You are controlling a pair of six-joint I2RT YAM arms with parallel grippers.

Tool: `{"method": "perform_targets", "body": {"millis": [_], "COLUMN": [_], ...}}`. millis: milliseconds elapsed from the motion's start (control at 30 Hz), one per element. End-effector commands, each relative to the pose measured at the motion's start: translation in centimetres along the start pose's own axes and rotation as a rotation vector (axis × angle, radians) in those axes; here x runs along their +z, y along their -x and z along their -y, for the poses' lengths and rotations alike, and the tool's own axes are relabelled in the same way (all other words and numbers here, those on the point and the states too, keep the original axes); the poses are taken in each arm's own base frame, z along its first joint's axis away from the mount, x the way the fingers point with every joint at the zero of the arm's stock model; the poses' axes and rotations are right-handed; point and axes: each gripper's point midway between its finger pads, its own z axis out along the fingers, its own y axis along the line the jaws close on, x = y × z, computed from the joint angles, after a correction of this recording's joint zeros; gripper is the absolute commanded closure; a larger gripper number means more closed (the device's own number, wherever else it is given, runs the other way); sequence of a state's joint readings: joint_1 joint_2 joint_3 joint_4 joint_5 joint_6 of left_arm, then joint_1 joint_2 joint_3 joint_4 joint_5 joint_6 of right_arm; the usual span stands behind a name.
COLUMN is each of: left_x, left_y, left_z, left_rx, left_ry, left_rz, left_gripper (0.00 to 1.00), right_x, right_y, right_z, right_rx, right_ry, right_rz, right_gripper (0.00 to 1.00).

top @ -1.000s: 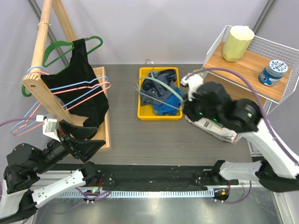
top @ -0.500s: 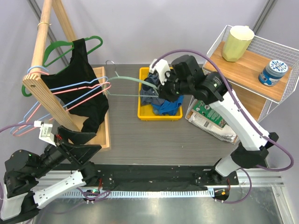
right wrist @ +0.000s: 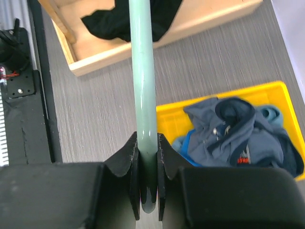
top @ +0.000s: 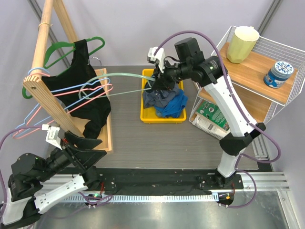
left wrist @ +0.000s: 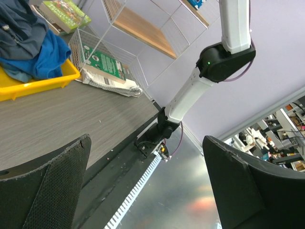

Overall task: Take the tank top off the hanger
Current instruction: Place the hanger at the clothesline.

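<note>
Where pink hangers [top: 81, 89] crowd tank top [top: 85, 64], bin [top: 162, 119] nearby

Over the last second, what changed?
The right gripper, shut on the mint hanger, swung left from beside the wire shelf, across the yellow bin, toward the rack. Unchanged: tank top on its green hanger; left gripper fingers open, by the rack.
</note>
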State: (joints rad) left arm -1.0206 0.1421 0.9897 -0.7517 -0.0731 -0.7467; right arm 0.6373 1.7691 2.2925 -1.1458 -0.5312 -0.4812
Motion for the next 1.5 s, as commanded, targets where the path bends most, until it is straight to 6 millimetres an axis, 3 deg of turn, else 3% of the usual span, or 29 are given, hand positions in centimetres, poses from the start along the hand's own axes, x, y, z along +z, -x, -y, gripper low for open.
{"method": "perform_targets", "body": {"millis": [0, 233, 467, 633, 967, 1467], "left_x": [0.4, 1.4, 2.6, 3.3, 4.3, 4.8], "left_y": [0.2, -0.2, -0.8, -1.2, -1.5, -2.0], "left_z": [0.8, 0.7, 0.5, 0.4, -0.2, -0.8], "left_rx": [-0.023, -0.040, -0.050, -0.057, -0.065, -0.068], "left_ry": [-0.027, -0.010, 0.001, 0.009, 0.044, 0.070], "left_rz": [0.000, -0.022, -0.052, -0.065, -0.075, -0.086], "left_gripper": [0.02, 0.02, 0.02, 0.02, 0.03, 0.03], "right_x": [0.5, 2.6, 3.3, 3.7, 6.3, 10.1], "right_y": [3.5, 6.5, 10.4, 12.2, 14.7, 15.5], "right_z": [-0.5, -0.6, 0.1, -0.8, -3.4, -6.2], "right_rx": [-0.094, -0.120, -0.172, -0.209, -0.280, -0.292], "right_ry": [0.094, 0.182, 0.213, 0.227, 0.228, 0.272], "right_rz": [0.140, 0.294, 0.440, 0.499, 0.556, 0.565], "right_gripper": [0.99, 0.99, 0.99, 0.99, 0.99, 0.99]}}
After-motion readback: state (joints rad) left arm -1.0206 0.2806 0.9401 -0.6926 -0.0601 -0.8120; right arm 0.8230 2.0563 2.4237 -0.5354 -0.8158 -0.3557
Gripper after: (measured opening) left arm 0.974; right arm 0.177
